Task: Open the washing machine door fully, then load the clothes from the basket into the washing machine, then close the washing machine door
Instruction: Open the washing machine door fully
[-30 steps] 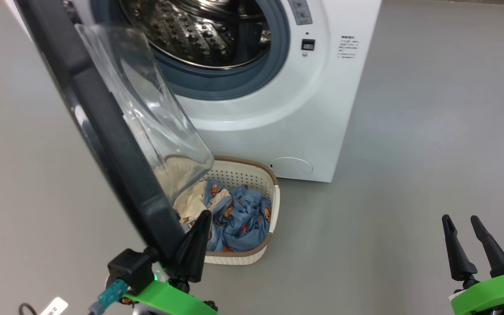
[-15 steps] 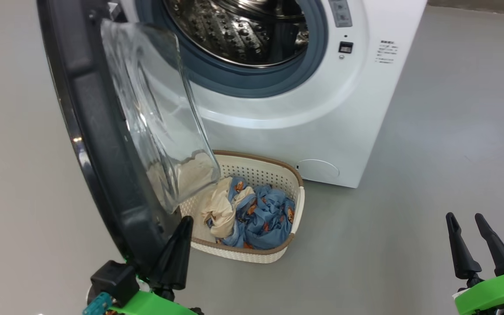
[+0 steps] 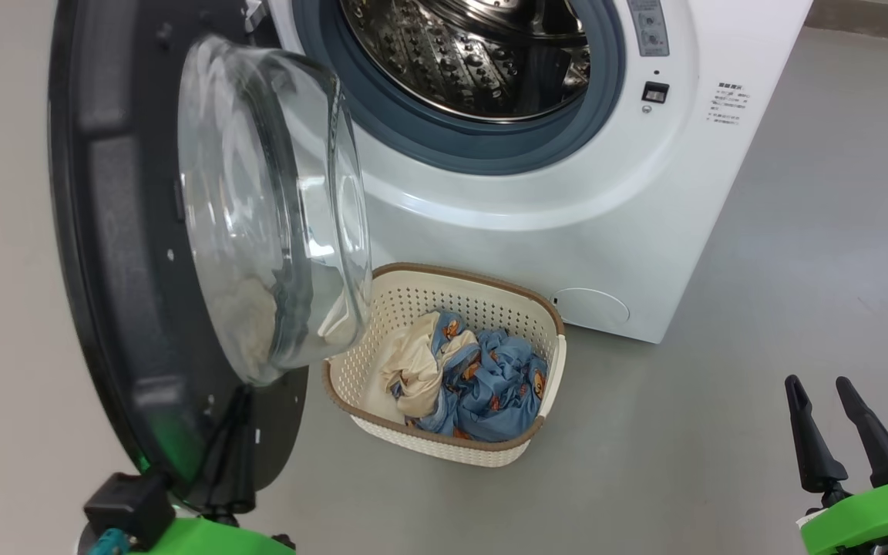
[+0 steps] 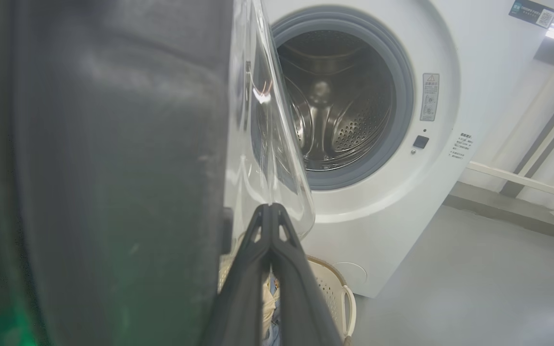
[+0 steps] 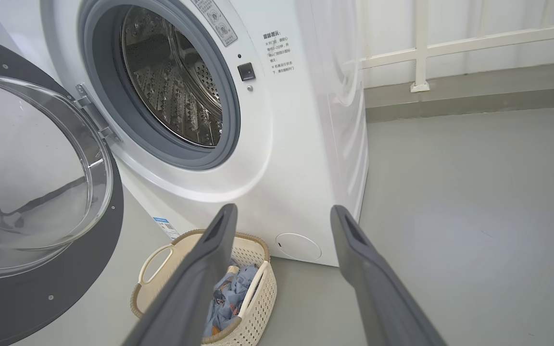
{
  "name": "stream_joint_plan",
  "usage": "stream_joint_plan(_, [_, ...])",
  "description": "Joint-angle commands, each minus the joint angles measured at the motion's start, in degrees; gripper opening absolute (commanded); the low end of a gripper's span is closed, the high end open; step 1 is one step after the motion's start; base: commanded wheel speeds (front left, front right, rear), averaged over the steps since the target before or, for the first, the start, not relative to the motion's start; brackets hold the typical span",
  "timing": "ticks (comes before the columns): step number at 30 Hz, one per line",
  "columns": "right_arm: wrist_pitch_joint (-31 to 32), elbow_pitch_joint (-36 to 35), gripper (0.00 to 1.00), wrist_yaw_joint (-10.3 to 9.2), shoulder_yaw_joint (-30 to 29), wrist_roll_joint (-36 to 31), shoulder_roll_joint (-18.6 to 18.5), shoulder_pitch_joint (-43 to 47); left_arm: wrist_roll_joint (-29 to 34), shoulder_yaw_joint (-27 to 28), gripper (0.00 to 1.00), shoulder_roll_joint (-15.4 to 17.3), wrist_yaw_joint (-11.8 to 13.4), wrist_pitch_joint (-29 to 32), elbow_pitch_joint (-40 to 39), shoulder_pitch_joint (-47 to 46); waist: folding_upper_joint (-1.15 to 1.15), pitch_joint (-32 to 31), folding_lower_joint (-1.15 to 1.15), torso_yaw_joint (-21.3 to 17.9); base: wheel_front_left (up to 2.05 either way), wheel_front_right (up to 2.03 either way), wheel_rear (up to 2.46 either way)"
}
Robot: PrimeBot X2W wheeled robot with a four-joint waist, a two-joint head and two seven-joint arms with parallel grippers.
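Resting clenched and empty against the washing machine door (image 3: 105, 231), left of the basket (image 3: 452, 271), the left gripper (image 4: 270, 210) could slip off that smooth inner face and let the door swing back over the clothes (image 3: 482, 378) heaped in it, while the right gripper (image 3: 818, 385) hangs spread wide, well right of the basket.

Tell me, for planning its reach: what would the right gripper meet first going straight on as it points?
Probably the washing machine, its white front below the drum opening; the open right gripper aims above the basket, though depth is unclear.
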Motion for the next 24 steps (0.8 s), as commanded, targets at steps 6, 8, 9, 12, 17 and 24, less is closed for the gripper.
stream_joint_plan(6, [-0.76, -1.07, 1.00, 0.08, 1.41, -0.54, -0.63, 0.32, -0.07, 5.97, 0.00, 3.13, 2.31, -0.78, -1.07, -0.24, 0.00, -0.70, 0.00, 0.47, 0.00, 0.00, 0.00])
stream_joint_plan(8, [-0.76, -1.05, 1.00, 0.08, 1.48, -0.54, -0.57, 0.37, -0.08, 6.41, 0.00, 3.41, 2.49, -0.78, -0.92, -0.23, 0.00, -0.82, 0.00, 0.44, 0.00, 0.00, 0.00])
stream_joint_plan(9, [-0.76, -1.05, 1.00, 0.08, 1.52, -0.53, -0.50, 0.44, -0.20, 6.96, 0.00, 3.68, 2.68, -0.78, -0.68, -0.26, 0.00, -0.92, 0.00, 0.43, 0.00, 0.00, 0.00])
stream_joint_plan(12, [-0.76, -1.05, 1.00, 0.08, 1.63, -0.44, -0.33, 0.73, -0.45, 8.75, 0.00, 4.72, 3.03, -0.78, 0.32, -0.65, 0.00, -1.21, 0.00, 0.32, 0.00, 0.00, 0.00])
stream_joint_plan(17, [-0.76, -0.98, 1.00, 0.08, 1.44, -0.21, -0.28, 1.07, -0.45, 11.38, 0.00, 6.06, 3.38, -0.78, 1.74, -1.93, 0.00, -1.20, 0.00, 0.14, 0.00, 0.00, 0.00])
stream_joint_plan(24, [-0.76, -1.00, 1.00, 0.08, 1.25, -0.12, -0.22, 1.02, -0.52, 15.55, 0.00, 6.97, 3.41, -0.78, 4.55, -4.48, 0.00, -0.44, 0.00, -0.15, 0.00, 0.00, 0.00])
